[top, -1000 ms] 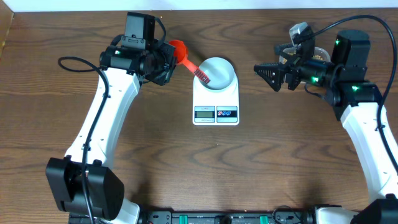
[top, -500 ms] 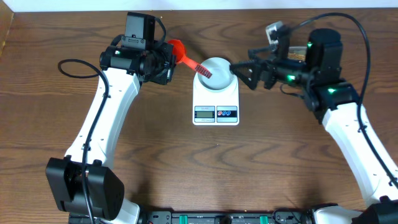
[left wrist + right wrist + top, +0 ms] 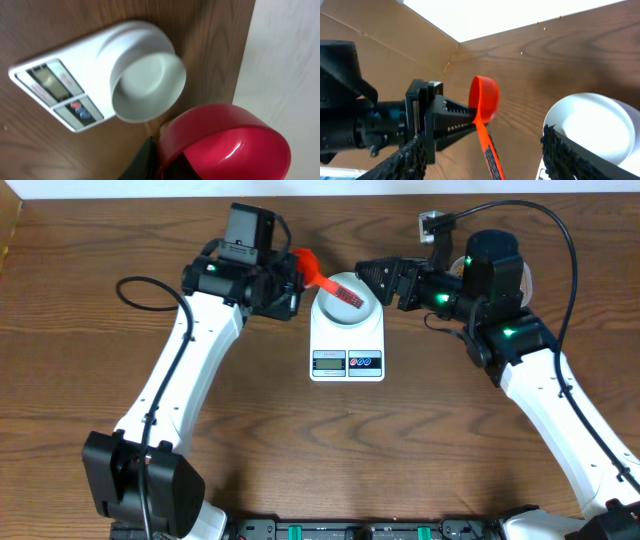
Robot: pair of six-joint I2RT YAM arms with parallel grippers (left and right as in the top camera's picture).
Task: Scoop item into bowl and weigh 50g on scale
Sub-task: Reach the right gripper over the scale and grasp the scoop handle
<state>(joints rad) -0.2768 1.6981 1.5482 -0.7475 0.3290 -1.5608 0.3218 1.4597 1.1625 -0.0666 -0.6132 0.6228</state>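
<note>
A red scoop (image 3: 318, 276) hangs over the table left of the scale, its handle reaching over the bowl's rim. My left gripper (image 3: 288, 286) is shut on the scoop just below the cup (image 3: 225, 145), which looks empty. The pale bowl (image 3: 350, 302) stands on the white scale (image 3: 347, 345) and shows no beans inside (image 3: 145, 85). My right gripper (image 3: 368, 280) is open at the bowl's far right rim. Its fingers (image 3: 412, 157) are still short of the scoop's handle (image 3: 487, 145). The item is out of view.
A cardboard wall (image 3: 375, 50) stands at the table's far left, with a white wall behind the back edge. A few tiny tan specks (image 3: 521, 52) lie on the wood near the back. Black cables (image 3: 150, 285) trail off both arms.
My right arm has swung left from the table's right side to the bowl, and its jaws have narrowed a little, still short of the scoop's handle. My left arm has carried the scoop slightly rightward.
</note>
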